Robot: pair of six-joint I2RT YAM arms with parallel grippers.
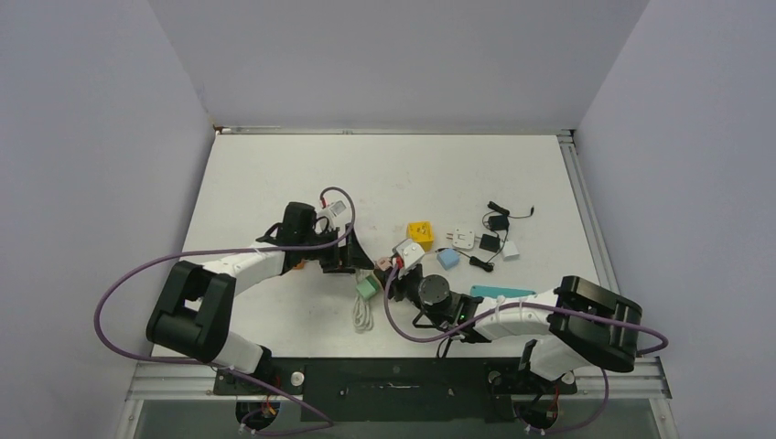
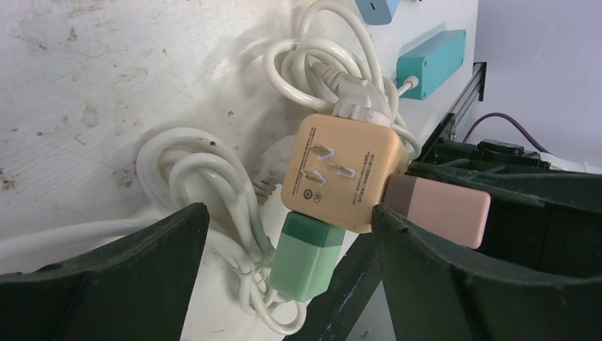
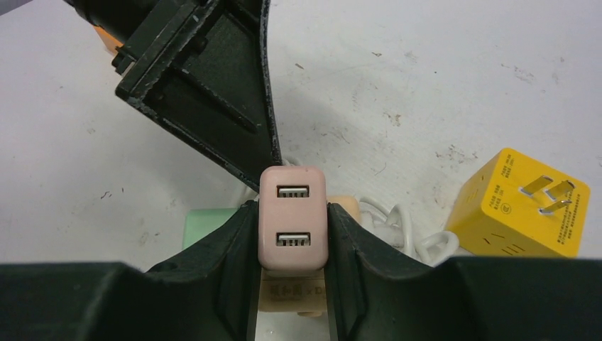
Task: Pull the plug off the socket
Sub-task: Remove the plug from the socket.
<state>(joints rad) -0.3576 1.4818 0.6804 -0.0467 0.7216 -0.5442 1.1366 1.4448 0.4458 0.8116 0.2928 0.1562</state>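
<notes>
The right gripper (image 3: pixel 292 234) clamped the pink plug (image 3: pixel 292 217) between its jaws. The left gripper (image 2: pixel 291 241), jaws spread, was beside the rigid, light beige socket cube (image 2: pixel 341 170); its flat sides suited gripping.

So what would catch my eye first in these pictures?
Probably the right claw pinching a pink USB plug that sticks out of a peach cube socket at the table's middle. The left claw stands open just beside that cube. A bright yellow cube lies just beyond.
</notes>
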